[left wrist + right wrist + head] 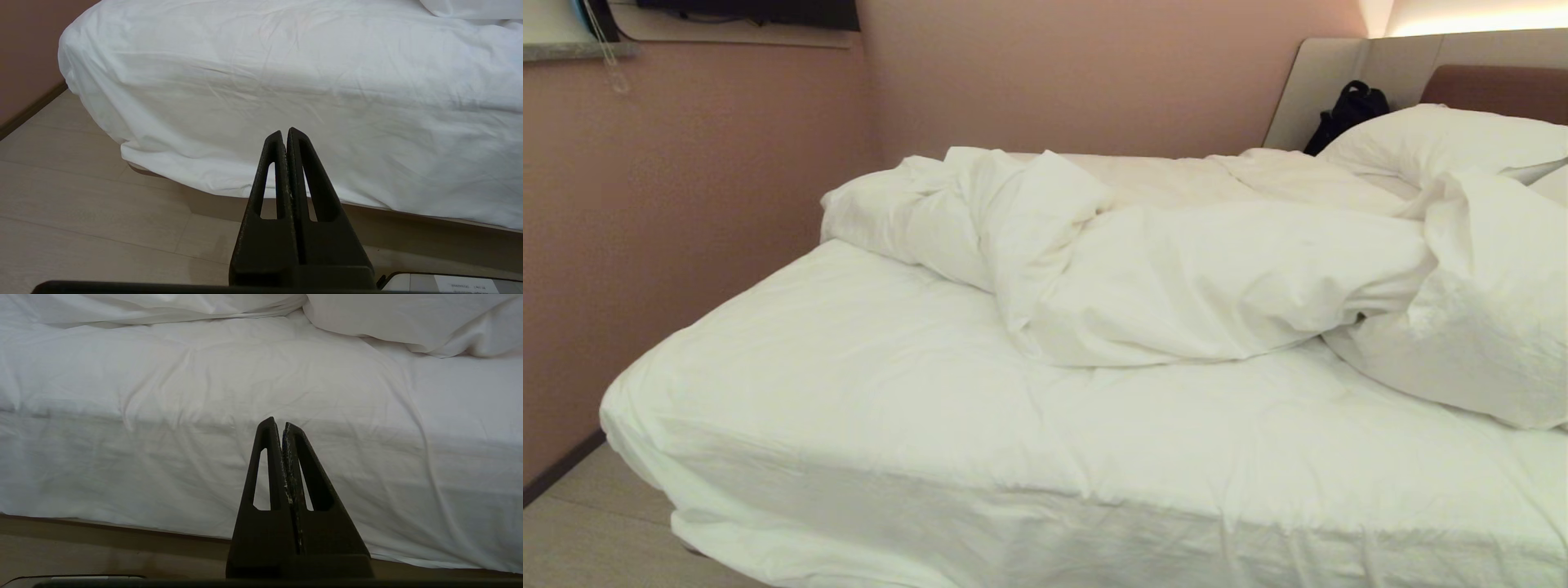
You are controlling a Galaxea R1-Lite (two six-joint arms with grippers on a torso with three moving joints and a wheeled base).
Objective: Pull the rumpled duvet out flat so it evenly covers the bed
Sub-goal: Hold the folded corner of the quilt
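The duvet (1176, 269) is a thick white quilt lying bunched in a heap across the far half of the bed (866, 392), so the near half shows only the white sheet. In the head view neither arm appears. My left gripper (285, 132) is shut and empty, held low in front of the bed's near side by its left corner. My right gripper (278, 424) is shut and empty too, facing the sheeted side of the mattress (204, 457) further right, with a fold of the duvet (408, 318) above it.
Pink walls (686, 204) close in the bed's left and far sides. A white pillow (1445, 139) lies against the padded headboard (1494, 86) at the right, a black bag (1347, 110) beside it. Pale wood floor (81, 212) runs along the near side, below the bed's base (408, 228).
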